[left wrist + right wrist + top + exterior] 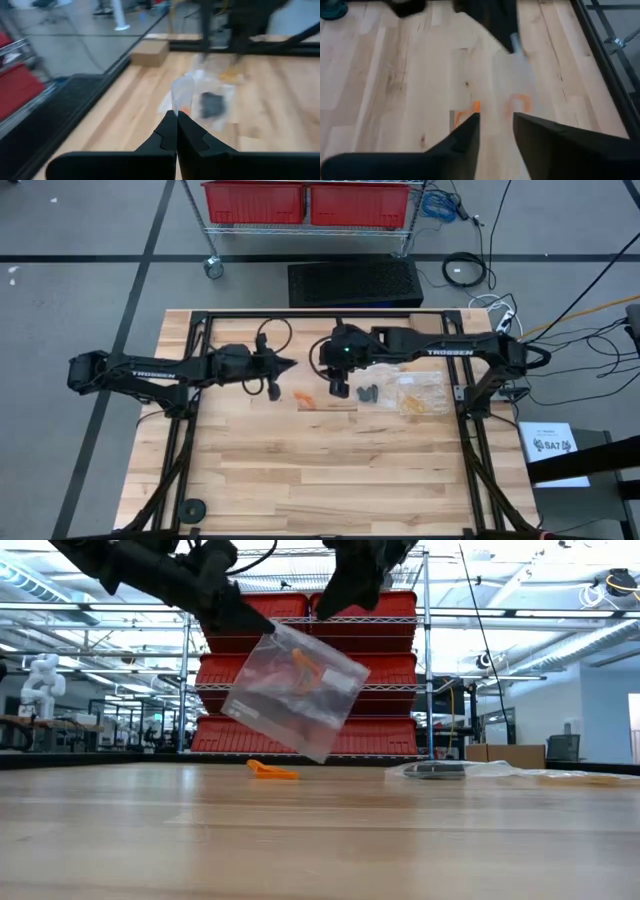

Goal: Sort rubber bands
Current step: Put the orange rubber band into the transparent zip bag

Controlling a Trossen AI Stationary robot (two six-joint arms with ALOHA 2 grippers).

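Observation:
A clear zip bag hangs tilted above the table with an orange rubber band inside it. My left gripper is shut on the bag's upper corner. My right gripper is open and stands just above and right of the bag; in the low view it is clear of it. More orange bands lie loose on the wood under the bag. Black bands and pale tan bands lie in clear bags to the right. My left gripper pinches the clear bag by its upper left corner between the two shut fingers, coming level from the table's left. The bag is lifted clear of the table and hangs slanting down to the right below the fingertips.
Two clear bags lie flat on the table's right part, right of my right gripper. A black round object sits near the table's near left corner. Bare wood stretches across the near half. A black frame runs around the table.

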